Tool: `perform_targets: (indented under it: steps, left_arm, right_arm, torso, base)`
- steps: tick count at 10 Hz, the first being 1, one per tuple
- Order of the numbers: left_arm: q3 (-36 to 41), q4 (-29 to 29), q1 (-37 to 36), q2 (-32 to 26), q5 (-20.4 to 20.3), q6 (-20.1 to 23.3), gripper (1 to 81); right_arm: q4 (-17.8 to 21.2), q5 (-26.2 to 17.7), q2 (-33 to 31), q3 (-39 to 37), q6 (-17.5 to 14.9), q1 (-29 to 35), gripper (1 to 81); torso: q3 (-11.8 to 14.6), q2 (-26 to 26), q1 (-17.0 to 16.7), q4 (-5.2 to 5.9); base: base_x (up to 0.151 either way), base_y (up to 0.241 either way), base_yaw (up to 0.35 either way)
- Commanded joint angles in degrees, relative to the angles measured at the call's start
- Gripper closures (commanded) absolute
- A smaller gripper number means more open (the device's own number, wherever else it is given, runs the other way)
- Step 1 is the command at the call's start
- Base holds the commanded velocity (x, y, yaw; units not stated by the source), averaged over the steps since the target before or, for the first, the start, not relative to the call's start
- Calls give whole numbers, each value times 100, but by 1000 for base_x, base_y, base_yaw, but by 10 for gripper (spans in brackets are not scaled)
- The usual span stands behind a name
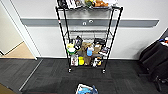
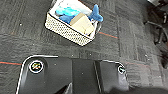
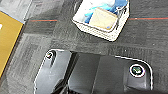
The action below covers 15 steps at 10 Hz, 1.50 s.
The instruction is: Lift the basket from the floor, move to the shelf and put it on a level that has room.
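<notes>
The basket (image 1: 86, 89) sits on open floor (image 1: 50, 75) before the shelf (image 1: 87, 37).

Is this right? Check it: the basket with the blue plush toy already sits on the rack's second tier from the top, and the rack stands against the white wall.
Not right. The basket is on the dark carpet floor in front of the rack, as the head view shows; the second tier holds no basket. The rest stands: a blue plush toy is in it, and the rack stands against the white wall.

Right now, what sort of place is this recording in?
Probably an office or similar workplace room: dark charcoal carpet tiles, a plain white wall with a grey rail, and a tall black wire rack crowded with supplies.
</notes>
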Motion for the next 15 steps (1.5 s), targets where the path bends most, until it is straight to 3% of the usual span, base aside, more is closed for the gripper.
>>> perform_targets:
  steps: [1, 9, 15]
  left_arm:
    - [109, 61, -267, -80, 223, -9, 10]
    - [100, 70, -249, -62, 223, -9, 10]
    - [30, -228, -135, -10, 302, -27, 10]
  right_arm:
    - [31, -233, -89, 25, 2, 293, 10]
    - [31, -233, 25, -195, 2, 267, 10]
    - [31, -233, 245, -537, 2, 144, 10]
  torso:
    - [0, 0, 0, 0]
    - [0, 0, 0, 0]
    - [0, 0, -2, 0]
  base:
    - [136, 0, 0]
    - [102, 0, 0]
    - [0, 0, 0]
